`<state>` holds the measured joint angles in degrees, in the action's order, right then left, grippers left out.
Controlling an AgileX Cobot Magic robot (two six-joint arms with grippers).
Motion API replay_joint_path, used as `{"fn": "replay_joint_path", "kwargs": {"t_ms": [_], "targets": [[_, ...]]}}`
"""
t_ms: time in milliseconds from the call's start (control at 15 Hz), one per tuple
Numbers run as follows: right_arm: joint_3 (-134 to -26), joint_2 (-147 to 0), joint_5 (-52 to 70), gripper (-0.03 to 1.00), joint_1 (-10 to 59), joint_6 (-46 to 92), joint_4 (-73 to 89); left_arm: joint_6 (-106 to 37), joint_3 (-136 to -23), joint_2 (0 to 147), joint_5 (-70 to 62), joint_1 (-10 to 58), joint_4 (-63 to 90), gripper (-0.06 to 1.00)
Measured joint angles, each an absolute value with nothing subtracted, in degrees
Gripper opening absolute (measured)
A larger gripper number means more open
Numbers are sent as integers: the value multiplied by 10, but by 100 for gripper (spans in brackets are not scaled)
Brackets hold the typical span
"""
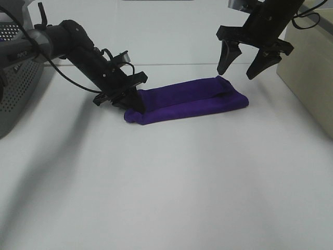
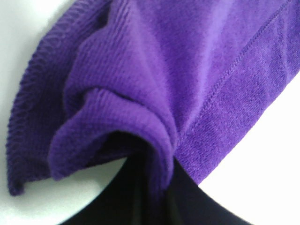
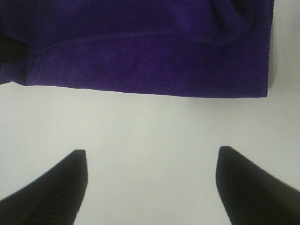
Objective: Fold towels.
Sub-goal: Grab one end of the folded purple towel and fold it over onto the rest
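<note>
The deep purple towel [image 1: 192, 100] lies folded into a long narrow strip on the white table, running from left to right. My left gripper [image 1: 134, 102] is down at the strip's left end, shut on the cloth; the left wrist view shows the purple towel [image 2: 154, 79] bunched between the dark fingers [image 2: 140, 197]. My right gripper [image 1: 240, 70] hangs open above the table just behind the strip's right end, holding nothing. The right wrist view shows its two fingertips [image 3: 56, 183] apart over bare table, with the towel's edge [image 3: 140, 51] beyond them. No white tag shows.
A beige box [image 1: 312, 67] stands at the right edge of the table. A grey perforated housing [image 1: 15, 83] with cables stands at the left edge. The white table [image 1: 166, 187] stretches toward the front.
</note>
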<state>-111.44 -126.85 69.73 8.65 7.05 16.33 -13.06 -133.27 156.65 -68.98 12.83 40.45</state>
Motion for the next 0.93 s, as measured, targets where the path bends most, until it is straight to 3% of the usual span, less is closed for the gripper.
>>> {"fn": "replay_joint_path", "kwargs": {"t_ms": [467, 933], "targets": [[-1114, -1246, 698, 75, 87, 57, 163, -146, -1326, 1475, -696, 88, 233, 4], [-1114, -1196, 698, 75, 87, 56, 164, -159, -1329, 1465, -696, 174, 276, 4]]}}
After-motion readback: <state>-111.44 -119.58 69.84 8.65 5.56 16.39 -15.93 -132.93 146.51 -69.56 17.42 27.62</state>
